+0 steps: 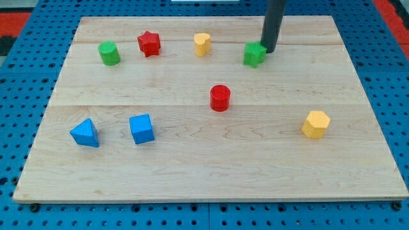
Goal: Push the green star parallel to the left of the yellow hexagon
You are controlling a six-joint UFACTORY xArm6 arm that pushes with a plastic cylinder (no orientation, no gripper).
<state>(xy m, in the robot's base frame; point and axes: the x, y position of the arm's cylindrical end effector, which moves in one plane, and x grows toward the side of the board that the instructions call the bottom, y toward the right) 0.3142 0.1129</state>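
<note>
A pale wooden surface (211, 160) is seen filling most of the view, laid over a blue perforated base (25, 76). No claw is fitted: the arm is seen to end in a straight dark rod, so nothing is gripped, and my tip (269, 50) is set down at the view's top, touching the upper right edge of the green star (254, 54). The green star is found at the view's top, right of centre; it is shown as a small, chunky, bright green block whose points are too blurred to be told apart, so no long axis or heading can be made out. The yellow hexagon (316, 124) is placed well apart from it, lower and toward the view's right. A red cylinder (220, 98) is seen near the middle. A blue cube (141, 128) and a blue triangular block (85, 133) are set side by side at the lower left. Along the top, a green cylinder (108, 53), a red star (149, 43) and a small yellow block (202, 44) of unclear shape are lined up from left to right.
</note>
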